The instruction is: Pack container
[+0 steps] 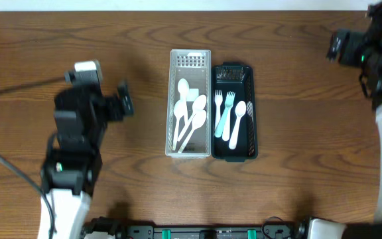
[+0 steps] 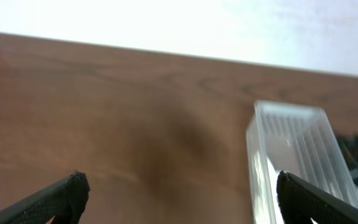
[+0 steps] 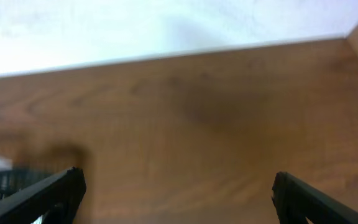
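Note:
A clear plastic bin (image 1: 175, 99) holding several white spoons (image 1: 190, 114) sits mid-table, touching a black bin (image 1: 251, 133) on its right. The black bin holds a white fork (image 1: 218, 106), a light blue fork (image 1: 227, 109) and a white spoon (image 1: 237, 123). My left gripper (image 1: 125, 99) is open and empty, well left of the clear bin, which shows in the left wrist view (image 2: 291, 149). My right gripper (image 1: 335, 45) is open and empty at the far right back. The black bin's corner shows in the right wrist view (image 3: 5, 180).
Bare wooden table (image 1: 297, 79) surrounds both bins. A black cable (image 1: 5, 93) runs along the left side. The table's far edge meets a white wall in both wrist views.

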Robot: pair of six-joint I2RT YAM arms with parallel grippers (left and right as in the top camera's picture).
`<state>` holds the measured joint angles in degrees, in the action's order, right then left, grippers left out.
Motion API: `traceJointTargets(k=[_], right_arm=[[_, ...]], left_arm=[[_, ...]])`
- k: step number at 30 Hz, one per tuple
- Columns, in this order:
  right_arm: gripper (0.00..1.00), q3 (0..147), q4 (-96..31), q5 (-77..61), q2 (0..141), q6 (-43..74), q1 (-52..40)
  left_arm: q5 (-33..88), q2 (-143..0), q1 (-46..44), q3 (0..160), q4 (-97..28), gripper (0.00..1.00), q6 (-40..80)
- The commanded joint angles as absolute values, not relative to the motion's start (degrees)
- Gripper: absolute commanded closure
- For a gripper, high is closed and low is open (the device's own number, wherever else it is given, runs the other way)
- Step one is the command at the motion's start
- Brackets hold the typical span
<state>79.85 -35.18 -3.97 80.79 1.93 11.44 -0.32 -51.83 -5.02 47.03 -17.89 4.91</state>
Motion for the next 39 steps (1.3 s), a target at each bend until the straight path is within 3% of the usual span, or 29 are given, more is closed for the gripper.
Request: traceJointTargets(k=[1,10,16,39], right_arm=[[0.01,67.3,-32.4,-4.5,70.3,3.8,11.2],[0.01,39.5,-28.4,-0.8,40.8,3.8,4.6],[0.01,32.6,-29.6,-0.9,29.9,3.8,2.7],[0.01,31.9,-31.7,0.6,28.4,2.1,2.6]], left_arm=[[-0.6,-43.4,-5.9,38.5,-16.2,0.02,4.5],[-0.6,-22.6,-5.9,23.5,-10.6,0.02,4.7],[-0.6,-21.0,-5.9,23.5,-10.9,0.02,4.8],[-0.6,-22.0,-5.9,23.5,-30.5,0.02,4.8]])
